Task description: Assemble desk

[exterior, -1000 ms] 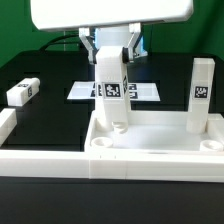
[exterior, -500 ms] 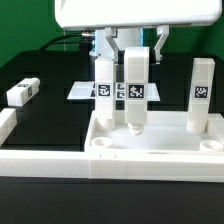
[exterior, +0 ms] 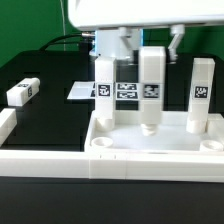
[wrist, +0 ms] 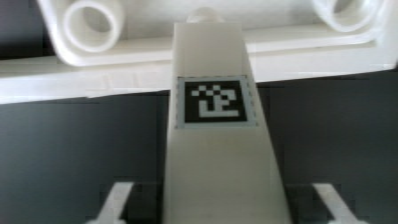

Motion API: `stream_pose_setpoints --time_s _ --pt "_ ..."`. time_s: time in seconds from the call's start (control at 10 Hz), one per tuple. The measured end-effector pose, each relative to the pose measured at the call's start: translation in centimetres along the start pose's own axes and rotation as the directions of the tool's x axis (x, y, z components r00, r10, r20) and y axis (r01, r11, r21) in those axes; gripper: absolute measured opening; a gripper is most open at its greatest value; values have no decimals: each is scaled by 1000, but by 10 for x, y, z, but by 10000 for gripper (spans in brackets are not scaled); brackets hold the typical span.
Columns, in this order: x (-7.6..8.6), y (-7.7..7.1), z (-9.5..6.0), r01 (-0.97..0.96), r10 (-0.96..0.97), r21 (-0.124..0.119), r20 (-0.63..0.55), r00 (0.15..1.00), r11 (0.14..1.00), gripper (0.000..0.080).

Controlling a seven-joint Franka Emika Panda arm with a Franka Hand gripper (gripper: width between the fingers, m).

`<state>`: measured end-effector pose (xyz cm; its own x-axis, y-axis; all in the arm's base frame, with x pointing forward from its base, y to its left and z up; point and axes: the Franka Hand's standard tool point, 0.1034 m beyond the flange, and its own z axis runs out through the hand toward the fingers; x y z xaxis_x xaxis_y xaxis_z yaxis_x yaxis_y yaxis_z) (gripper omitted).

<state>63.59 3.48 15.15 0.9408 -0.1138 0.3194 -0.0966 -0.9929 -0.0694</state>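
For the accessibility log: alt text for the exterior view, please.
The robot's hand holds a tagged white plastic block leg upright over a white square tray-like tabletop, between two matching upright legs at its far corners. A fourth leg lies on the black table.

Held leg [exterior: 152,88] further ext. view's right

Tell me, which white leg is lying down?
The lying leg at the exterior view's left, alone on the black table. The rest are upright: the left-corner leg and right-corner leg stand in the tabletop; the gripper holds the middle leg.
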Motion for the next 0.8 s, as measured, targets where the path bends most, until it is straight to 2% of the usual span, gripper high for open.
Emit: stream_pose_setpoints --time_s 0.1,0.5,0.6,0.8 --pt "-2 -11 1 8 -8 6 -2 1000 1000 290" --pt "1 -7 1 3 -3 1 -44 999 1000 290" --pt "1 -9 0 -2 1 -5 -116 993 1000 290" --pt "-9 -43 1 53 -52 3 -107 993 999 290"
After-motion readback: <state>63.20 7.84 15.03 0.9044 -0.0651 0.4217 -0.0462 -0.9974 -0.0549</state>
